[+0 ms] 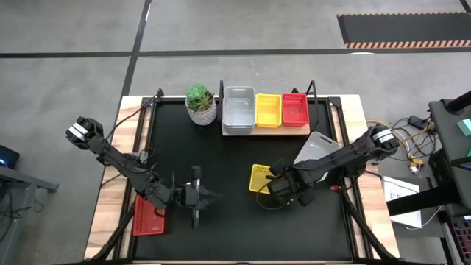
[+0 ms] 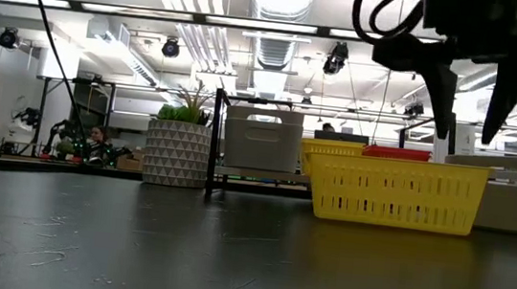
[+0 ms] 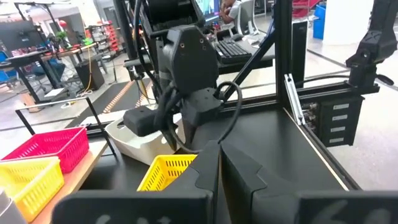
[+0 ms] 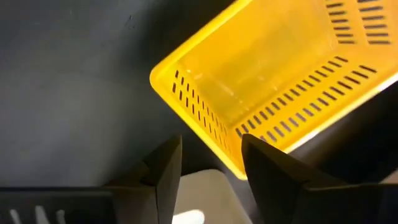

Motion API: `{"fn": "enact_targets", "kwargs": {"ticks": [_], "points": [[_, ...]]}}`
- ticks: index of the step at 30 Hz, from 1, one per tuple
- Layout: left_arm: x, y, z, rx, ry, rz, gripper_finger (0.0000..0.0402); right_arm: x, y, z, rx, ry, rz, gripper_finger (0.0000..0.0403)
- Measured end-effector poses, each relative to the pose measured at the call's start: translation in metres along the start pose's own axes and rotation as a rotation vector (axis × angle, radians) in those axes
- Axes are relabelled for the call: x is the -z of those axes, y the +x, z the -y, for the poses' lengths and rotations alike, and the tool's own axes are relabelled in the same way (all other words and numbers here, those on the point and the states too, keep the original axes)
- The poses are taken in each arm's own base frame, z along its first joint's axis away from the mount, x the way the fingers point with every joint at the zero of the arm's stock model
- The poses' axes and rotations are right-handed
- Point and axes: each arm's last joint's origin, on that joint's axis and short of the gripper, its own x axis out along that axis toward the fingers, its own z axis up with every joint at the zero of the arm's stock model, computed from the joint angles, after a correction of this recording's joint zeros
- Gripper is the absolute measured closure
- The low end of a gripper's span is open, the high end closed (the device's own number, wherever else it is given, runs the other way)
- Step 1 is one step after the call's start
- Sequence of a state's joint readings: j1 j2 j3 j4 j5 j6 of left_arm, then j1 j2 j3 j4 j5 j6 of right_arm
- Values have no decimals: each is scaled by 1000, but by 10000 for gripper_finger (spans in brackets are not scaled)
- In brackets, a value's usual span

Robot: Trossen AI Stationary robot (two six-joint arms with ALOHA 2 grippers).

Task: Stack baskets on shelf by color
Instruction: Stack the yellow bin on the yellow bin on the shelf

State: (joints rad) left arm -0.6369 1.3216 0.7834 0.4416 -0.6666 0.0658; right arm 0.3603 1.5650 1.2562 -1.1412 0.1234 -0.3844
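The right gripper's [image 4: 208, 165] fingers stand spread and hold nothing. They hang just above one end of a yellow basket [image 1: 261, 177] that sits flat on the black mat [image 1: 235, 158], near the middle and towards the right arm's side. In the low view the same gripper [image 2: 471, 95] hovers over that basket's [image 2: 395, 192] right-hand end, fingertips clear of the rim. Judged from this, the fingers are lined up to straddle the short wall.

The left gripper [image 3: 219, 163] has its fingers pressed together and carries nothing. It waits low over the mat on the left, pointing across at the right arm.

A red basket [image 1: 149, 217] lies just behind the left gripper, at the mat's left edge. A white basket [image 1: 318, 147] lies tilted under the right arm, just beside the yellow one.

The shelf [image 1: 302, 130] stands at the far edge, with white, yellow and red baskets set side by side on it, one colour to each place. The loose yellow one most likely belongs on the middle yellow pile. A potted plant [image 1: 200, 104] stands left of the shelf, clear of the work.
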Motion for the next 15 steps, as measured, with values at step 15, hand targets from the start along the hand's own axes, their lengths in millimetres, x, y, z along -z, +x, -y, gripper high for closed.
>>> {"fn": "enact_targets", "kwargs": {"ticks": [15], "points": [[-11,-1,-2,-5,-22,54,402,9,40,-9,-2,-9,-4,294]]}}
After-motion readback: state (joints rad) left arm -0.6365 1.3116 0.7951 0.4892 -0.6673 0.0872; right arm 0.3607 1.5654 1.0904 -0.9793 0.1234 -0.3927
